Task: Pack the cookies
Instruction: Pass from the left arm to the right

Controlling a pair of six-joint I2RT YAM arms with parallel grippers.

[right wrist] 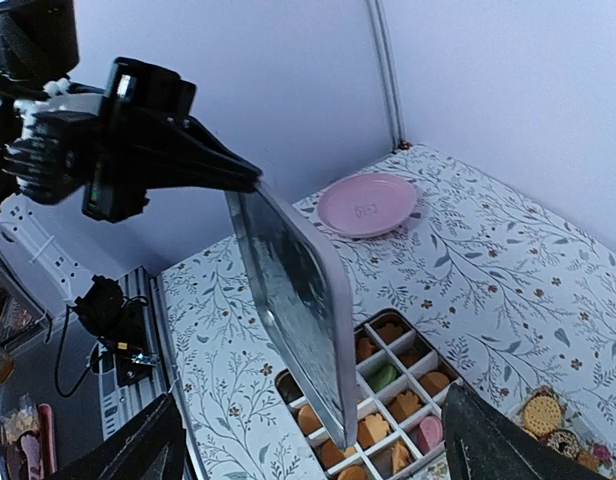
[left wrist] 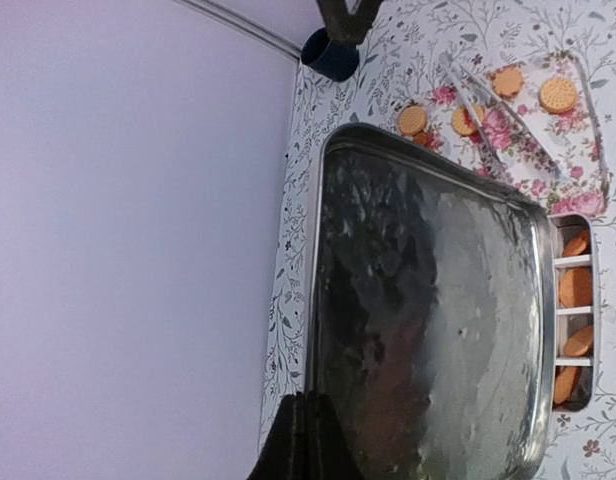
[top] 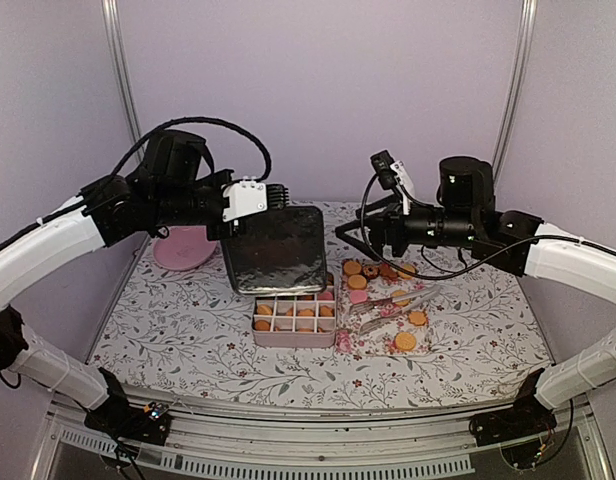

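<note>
Your stock, left to right: left fingers (left wrist: 300,440), clamped tight on the edge of the metal lid (top: 278,250), which tilts above the box (top: 293,337); visible box compartments filled with cookies (top: 306,312); several more loose on the floral mat (top: 373,340), unpacked; right fingers (right wrist: 138,450), spread wide, empty; judged unfinished, lid not yet on
</note>
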